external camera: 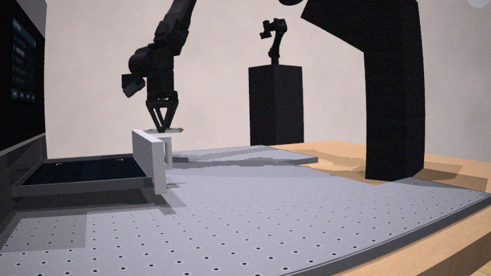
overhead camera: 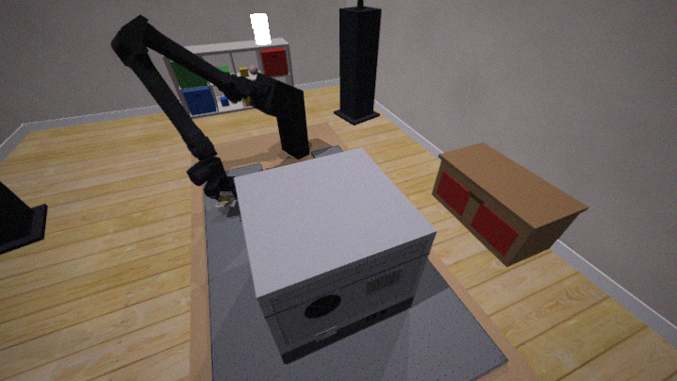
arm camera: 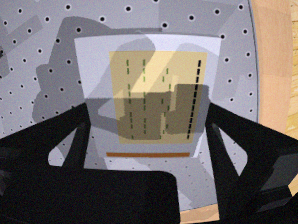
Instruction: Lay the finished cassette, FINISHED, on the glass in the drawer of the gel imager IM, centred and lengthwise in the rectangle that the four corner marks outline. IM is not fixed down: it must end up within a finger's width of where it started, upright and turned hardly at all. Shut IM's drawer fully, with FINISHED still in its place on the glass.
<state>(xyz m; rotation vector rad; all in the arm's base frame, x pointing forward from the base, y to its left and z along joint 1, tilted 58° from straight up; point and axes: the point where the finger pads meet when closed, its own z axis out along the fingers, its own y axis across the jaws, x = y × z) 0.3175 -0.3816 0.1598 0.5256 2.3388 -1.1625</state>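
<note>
The gripper [overhead camera: 225, 198] [external camera: 161, 130] [arm camera: 147, 109] is set wide, its fingers closed on opposite side edges of the cassette [overhead camera: 226, 204] [external camera: 176, 130] [arm camera: 155, 90]. The cassette is held roughly level, raised above the perforated board [overhead camera: 232, 303] [external camera: 247, 209] [arm camera: 30, 55]. Its yellow gel area shows green dashes and one black dashed column; an orange-brown strip lies along one end. Shadow covers part of it.

In the exterior view, the cassette appears just above the top edge of the drawer front [external camera: 147, 156], on the handle [external camera: 168, 151] side. It is not on the glass [external camera: 85, 171]. The drawer [external camera: 82, 186] stands open, the glass exposed, with small pale marks visible near its far edge.

IM [overhead camera: 331, 218] [external camera: 22, 113] stands upright on the board; its screen [external camera: 24, 58] is lit. The board lies on a wooden table [overhead camera: 197, 293] [external camera: 446, 252] [arm camera: 272, 65]. Beyond the table, a brown cabinet [overhead camera: 511, 182] with red panels stands on the floor, near the wall.
</note>
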